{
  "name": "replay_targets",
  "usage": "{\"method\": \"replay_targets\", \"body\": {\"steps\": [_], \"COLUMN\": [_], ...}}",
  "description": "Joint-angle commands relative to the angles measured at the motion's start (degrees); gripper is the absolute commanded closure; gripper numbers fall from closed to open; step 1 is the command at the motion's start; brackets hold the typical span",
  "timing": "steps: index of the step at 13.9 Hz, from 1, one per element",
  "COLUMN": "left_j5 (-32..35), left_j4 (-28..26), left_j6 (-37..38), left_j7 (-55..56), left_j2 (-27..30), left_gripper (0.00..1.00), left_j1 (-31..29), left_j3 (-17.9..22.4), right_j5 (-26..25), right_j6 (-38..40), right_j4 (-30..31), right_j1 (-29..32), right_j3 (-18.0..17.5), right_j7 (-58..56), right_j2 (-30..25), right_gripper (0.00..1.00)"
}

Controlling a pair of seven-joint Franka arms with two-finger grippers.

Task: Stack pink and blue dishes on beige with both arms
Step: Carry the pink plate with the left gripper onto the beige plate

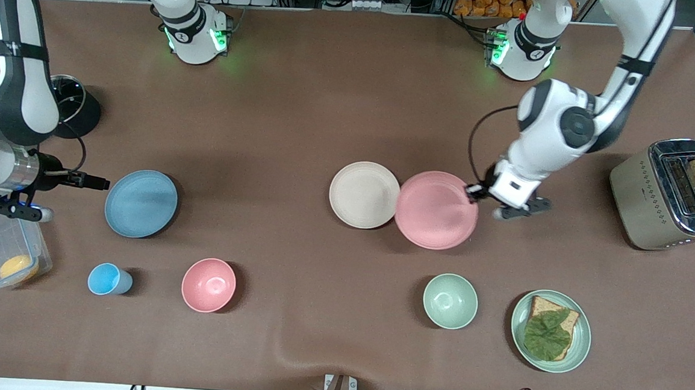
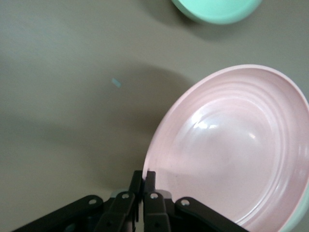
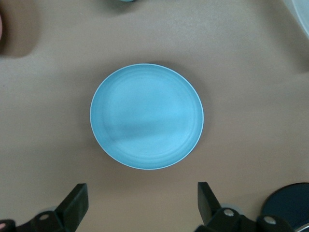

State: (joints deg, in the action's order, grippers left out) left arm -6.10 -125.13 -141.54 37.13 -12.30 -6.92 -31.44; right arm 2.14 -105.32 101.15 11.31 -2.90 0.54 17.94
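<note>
Two plates left to stack. Left gripper (image 2: pixel 144 180) pinches pink plate (image 1: pixel 436 209) at its rim, tilted and apparently overlapping beige plate (image 1: pixel 364 194); next, slide it squarely on. Right gripper (image 3: pixel 142 203), fingers spread, hovers beside blue plate (image 3: pixel 147 116).

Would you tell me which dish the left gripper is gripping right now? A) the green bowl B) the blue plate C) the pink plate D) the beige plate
C: the left gripper is shut on the rim of the pink plate, seen pinched in the left wrist view.
</note>
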Motion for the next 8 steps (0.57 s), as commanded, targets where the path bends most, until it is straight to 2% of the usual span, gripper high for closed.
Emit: {"method": "replay_targets", "body": {"steps": [1, 3, 5, 8], "left_j5": [-0.4, 0.1, 4.0, 7.8], "left_j4": [2.8, 2.8, 3.0, 6.5], "left_j6": [0.4, 0.1, -0.1, -0.5], "left_j7": [7.6, 11.1, 13.7, 18.3], "left_j2": [-3.1, -4.5, -6.4, -11.3], "left_gripper": [1.0, 1.0, 1.0, 1.0], "left_j1": [5.3, 9.6, 10.8, 13.0], "left_j3": [0.2, 0.4, 0.3, 0.3], "right_j5": [0.0, 0.0, 0.0, 0.0], "right_j6": [-1.7, -3.0, -4.4, -9.3], "right_j4": [-0.3, -0.4, -0.4, -0.5], "right_j1": [1.2, 1.7, 2.1, 4.3], "right_j3": [-0.8, -0.8, -0.8, -0.8], "right_j7": [-0.5, -0.6, -1.5, -5.5], "right_j2": [2.4, 4.0, 6.0, 10.0], "right_gripper": [0.0, 0.0, 0.0, 0.0]}}
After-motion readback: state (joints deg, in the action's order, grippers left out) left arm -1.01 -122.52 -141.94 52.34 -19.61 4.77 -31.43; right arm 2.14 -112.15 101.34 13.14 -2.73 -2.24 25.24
